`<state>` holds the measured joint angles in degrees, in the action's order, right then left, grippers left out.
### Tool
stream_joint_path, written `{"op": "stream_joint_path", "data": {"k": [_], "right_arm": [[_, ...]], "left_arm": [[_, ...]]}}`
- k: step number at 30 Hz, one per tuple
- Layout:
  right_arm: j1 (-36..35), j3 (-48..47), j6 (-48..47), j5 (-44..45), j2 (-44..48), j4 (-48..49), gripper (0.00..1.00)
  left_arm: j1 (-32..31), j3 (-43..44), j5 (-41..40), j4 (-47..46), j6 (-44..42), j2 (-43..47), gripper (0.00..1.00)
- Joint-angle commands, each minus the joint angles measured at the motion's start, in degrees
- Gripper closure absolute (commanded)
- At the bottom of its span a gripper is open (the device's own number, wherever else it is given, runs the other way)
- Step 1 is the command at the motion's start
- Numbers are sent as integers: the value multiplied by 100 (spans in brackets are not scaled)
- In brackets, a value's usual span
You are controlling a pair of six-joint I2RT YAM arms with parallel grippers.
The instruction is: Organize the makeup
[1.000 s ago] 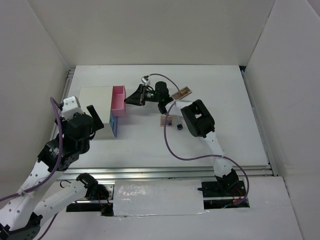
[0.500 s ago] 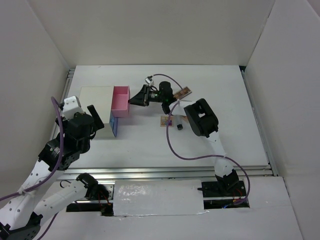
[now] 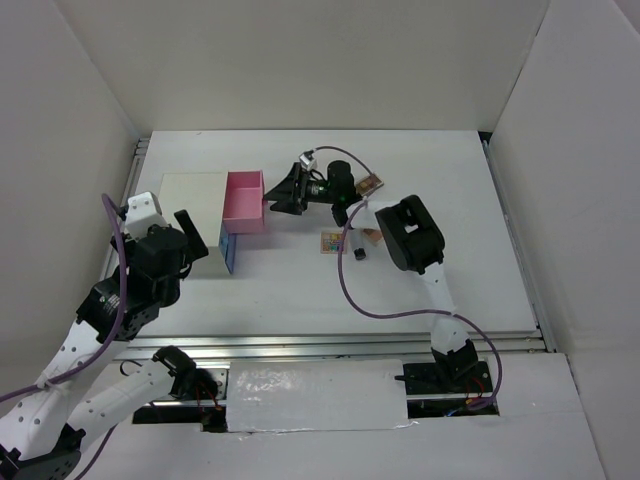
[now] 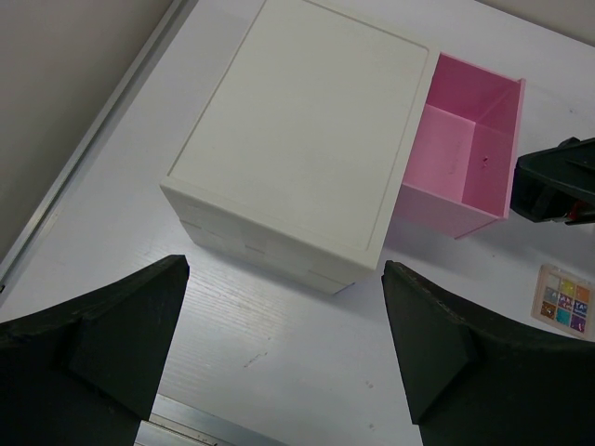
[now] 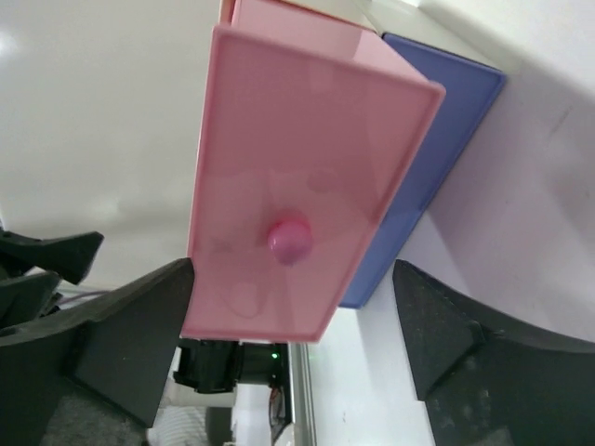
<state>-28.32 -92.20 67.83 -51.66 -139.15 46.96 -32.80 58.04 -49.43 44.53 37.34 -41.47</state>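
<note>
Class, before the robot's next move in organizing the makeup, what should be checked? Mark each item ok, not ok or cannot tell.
1. Pink drawer pulled open: ok.
2. Room in that drawer: ok, the visible inside is bare.
3. Right end effector open: ok.
4. Left end effector open, off the white box: ok.
5. Anything in grasp: not ok, neither holds an item.
6. Multicoloured palette lying uncovered: ok.

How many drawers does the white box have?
2. The pink drawer pokes out of the white box's right side, open. The blue drawer sits beside it, on the nearer side, barely out. Other sides could hide more.
</note>
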Motion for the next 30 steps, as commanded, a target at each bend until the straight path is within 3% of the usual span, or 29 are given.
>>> {"op": "stream_joint_path", "data": {"k": [1,7,10,12,13,14,16,17,19,23,30], "right_arm": [[106,290,-226,-64,757,243,2],[546,1081,-700,138,1618,-221,0],[836,1442,-1419,594,2285,-1273,0],[889,1145,-2700,1347,2778,-3666,0],[846,873,-3210,2465,2875,-4573,0],[793,366,-3911,3042,2946,-6052,0],[688,-59,-4547,4358,3008,-7578,0],[635,-52,-4673,4740,3078,-7892,0],[495,332,-4788,5626,3349,-8359,1],[415,1168,-4815,5650,3746,-8318,26],[239,1890,-4779,5421,3835,-7965,31]], "left_arm": [[10,23,-111,-156,-60,60,1],[19,32,-102,-147,-60,69,1],[19,23,-102,-155,-60,104,1],[19,23,-111,-147,-52,122,1],[19,23,-102,-155,-60,122,1],[19,23,-93,-155,-52,131,1],[19,23,-85,-155,-52,139,1],[19,23,-76,-164,-60,148,1],[10,23,-32,-199,-87,157,1],[19,14,65,-252,-148,148,0],[19,32,47,-217,-139,113,1]]}}
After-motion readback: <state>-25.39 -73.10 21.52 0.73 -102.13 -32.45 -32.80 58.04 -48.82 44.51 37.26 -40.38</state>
